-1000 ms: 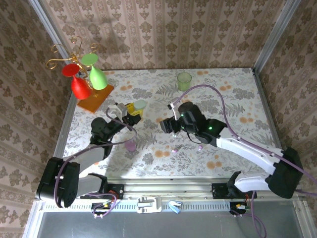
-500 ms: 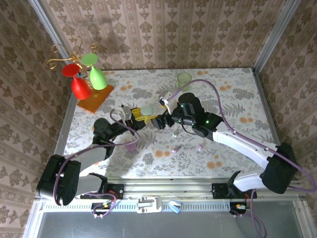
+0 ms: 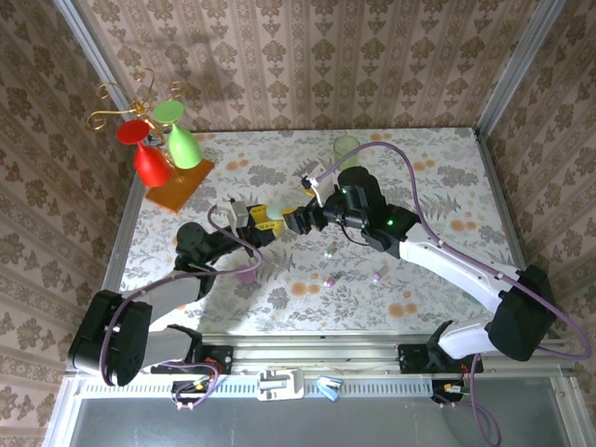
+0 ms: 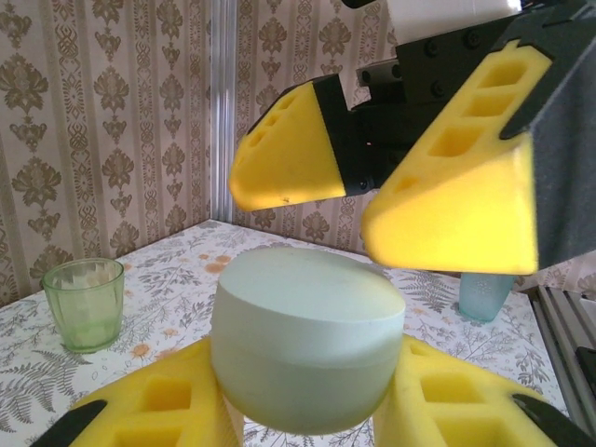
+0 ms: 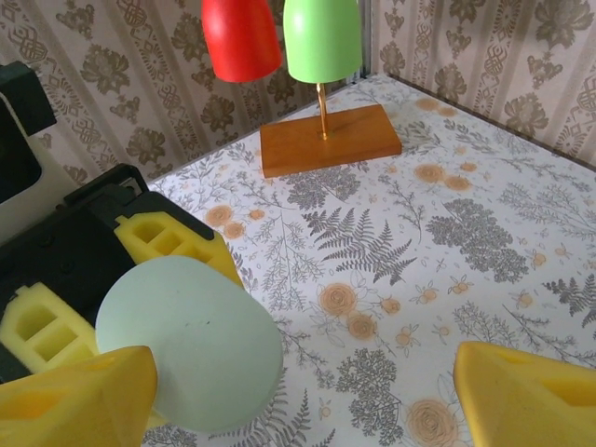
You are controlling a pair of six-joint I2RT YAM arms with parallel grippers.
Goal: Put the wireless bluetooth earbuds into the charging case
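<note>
The pale mint-green round case (image 4: 307, 349) is a smooth, matte, squat drum with a slightly domed lid. The lid is down on the seam, so its contents are hidden. The left hand (image 4: 307, 396) is closed on it, with yellow foam fingers (image 4: 163, 405) pressed against either side of the lower half. It holds the case upright, lid up, above the floral-patterned worktop (image 3: 447, 186).

The right hand (image 5: 303, 396) is spread wide — its yellow foam fingers (image 5: 535, 391) are higher than the case's lid (image 5: 191, 345), not around it, and it grips nothing.

The two tiny pinkish-purple rounded earbuds (image 3: 328, 281) lie loose on the worktop, nearer the arm bases than both hands. The second (image 3: 377, 276) is well apart from the first. They are too small to tell which way they point.

A pinkish-purple oval case (image 3: 245, 273) sits on the worktop beside the left arm.

A green glass tumbler (image 4: 84, 303) stands upright near the far edge. At the far left corner an orange wooden base (image 5: 331, 140) carries a red goblet shape (image 5: 240, 37) and a green goblet shape (image 5: 321, 35).
</note>
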